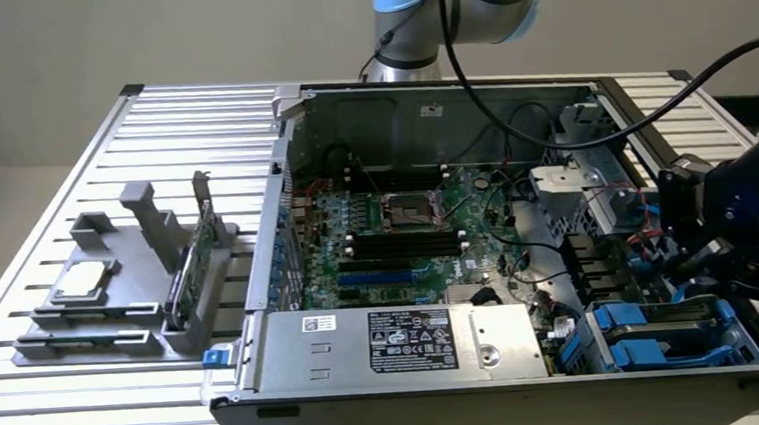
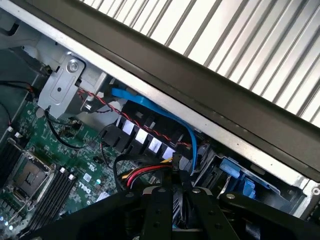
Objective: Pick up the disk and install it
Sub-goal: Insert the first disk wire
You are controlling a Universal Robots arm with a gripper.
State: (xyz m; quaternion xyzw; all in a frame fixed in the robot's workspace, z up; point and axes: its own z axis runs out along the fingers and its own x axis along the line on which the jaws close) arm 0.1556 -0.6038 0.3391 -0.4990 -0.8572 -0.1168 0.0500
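Gripper point(image 2: 178, 195) jaws stand nearly closed, apparently clamping the disk point(image 2: 177, 220) edge-on close by the drive bay point(image 2: 272, 172). Judged rigid, fairly heavy, shock-sensitive; its blue-framed edges look the safest place to hold it firmly.

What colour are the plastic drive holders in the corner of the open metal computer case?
Bright blue. The plastic drive holders show best in the exterior view.

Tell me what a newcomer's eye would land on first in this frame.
The open dark metal computer case sits on the slatted metal table, its green motherboard exposed. At the exterior view's right, the black gripper hangs near the bay of bright blue plastic drive carriers. A grey fixture stands at that view's left.
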